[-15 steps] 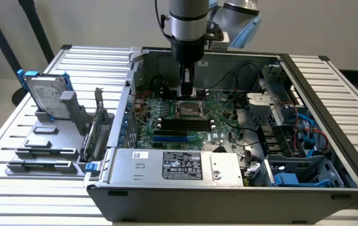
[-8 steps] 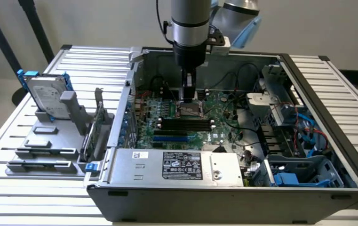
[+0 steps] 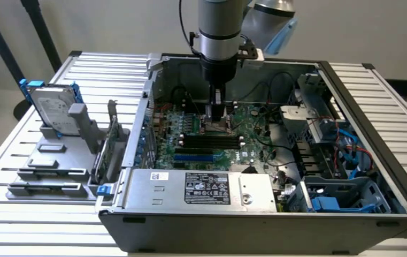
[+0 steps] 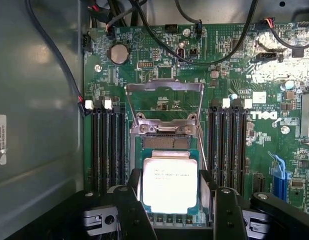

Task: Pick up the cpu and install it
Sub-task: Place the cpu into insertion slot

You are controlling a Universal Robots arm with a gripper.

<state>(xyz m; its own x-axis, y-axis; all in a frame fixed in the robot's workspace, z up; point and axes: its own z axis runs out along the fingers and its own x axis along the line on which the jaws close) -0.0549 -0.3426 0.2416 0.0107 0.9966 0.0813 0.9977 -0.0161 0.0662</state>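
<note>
My hand is down inside the computer case, right over the motherboard socket. The cpu lies within my hand's span at the socket, not yet seated. Gripped or let go? Gripped.

Arm hangs vertical, fingers clamped on the cpu.
</note>
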